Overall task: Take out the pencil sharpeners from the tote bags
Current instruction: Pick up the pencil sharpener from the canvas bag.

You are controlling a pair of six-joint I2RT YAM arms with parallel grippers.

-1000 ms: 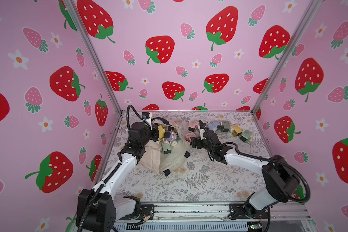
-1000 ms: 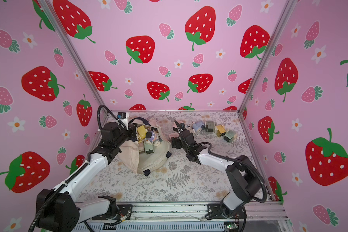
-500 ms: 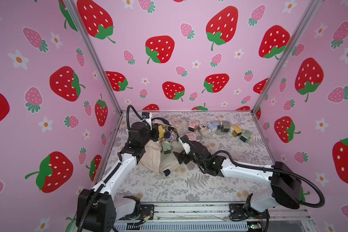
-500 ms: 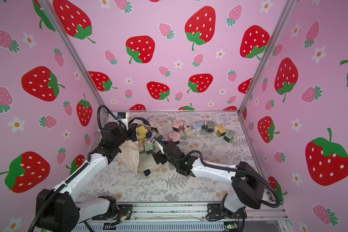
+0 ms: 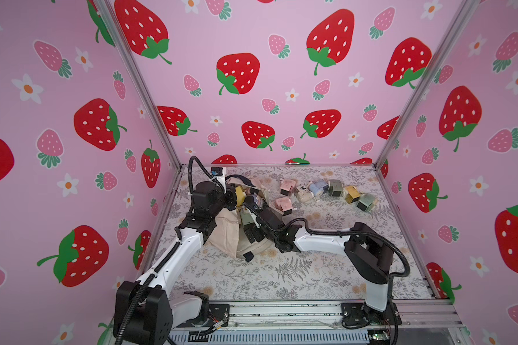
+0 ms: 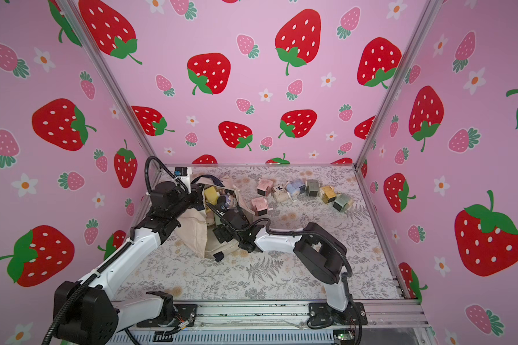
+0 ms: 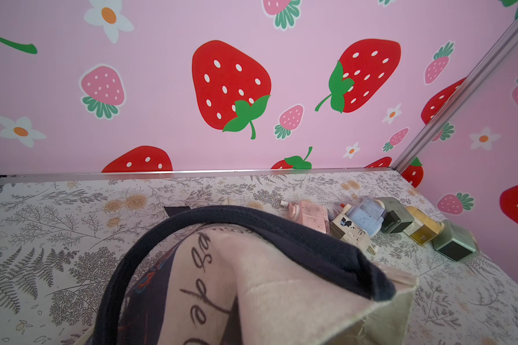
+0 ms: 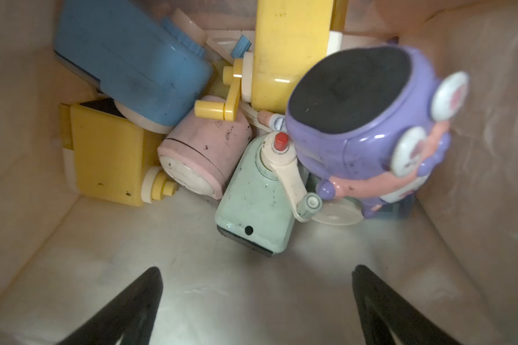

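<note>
- Pencil sharpeners (image 8: 290,50) are piled, touching one another, inside the tote bag (image 5: 225,236). The right wrist view shows a blue sharpener (image 8: 126,59), two yellow sharpeners (image 8: 108,155), a pink sharpener (image 8: 204,149), a mint-green sharpener (image 8: 251,206) and a purple cartoon-shaped sharpener (image 8: 368,128).
- The cream tote bag is slumped on the floral table cover (image 5: 311,268), left of centre, with its mouth gaping.
- The left gripper (image 5: 229,194) is pressed together on the bag's far rim, and the rim with the navy handle (image 7: 251,227) is held up off the cover.
- The right gripper (image 8: 257,277) is set in the bag's mouth with its jaws spread wide. Nothing is held between them, and the mint-green sharpener lies nearest.
- Seven more sharpeners are laid out on the cover to the right of the bag, towards the far side: two pink ones (image 5: 287,186), a cream one (image 5: 304,194), a pale blue one (image 5: 317,188), a yellow one (image 5: 352,193) and two grey-green ones (image 5: 366,202).
</note>
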